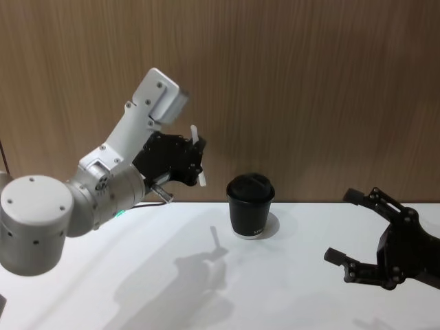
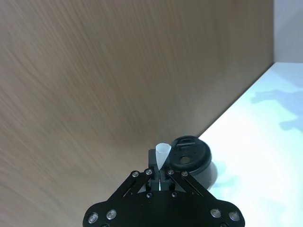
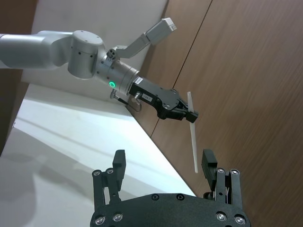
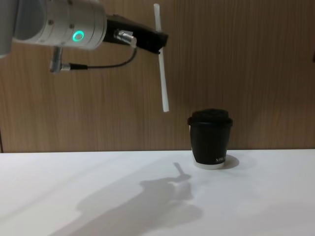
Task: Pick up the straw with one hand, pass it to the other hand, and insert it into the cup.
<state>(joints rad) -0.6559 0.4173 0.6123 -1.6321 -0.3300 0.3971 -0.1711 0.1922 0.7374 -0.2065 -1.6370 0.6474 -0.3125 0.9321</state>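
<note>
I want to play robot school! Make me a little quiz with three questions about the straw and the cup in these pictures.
1. True or false: the straw is already stuck in the cup.
2. Which claw holds the straw?
A. the left claw
B. the right claw
C. neither claw
3. Fill in the blank: the cup stands on the white ____.

Key:
1. False. The straw hangs in the air, up and to the left of the cup.
2. A. The left claw is shut on the straw, and the right claw waits open, high over the table.
3. table
</note>
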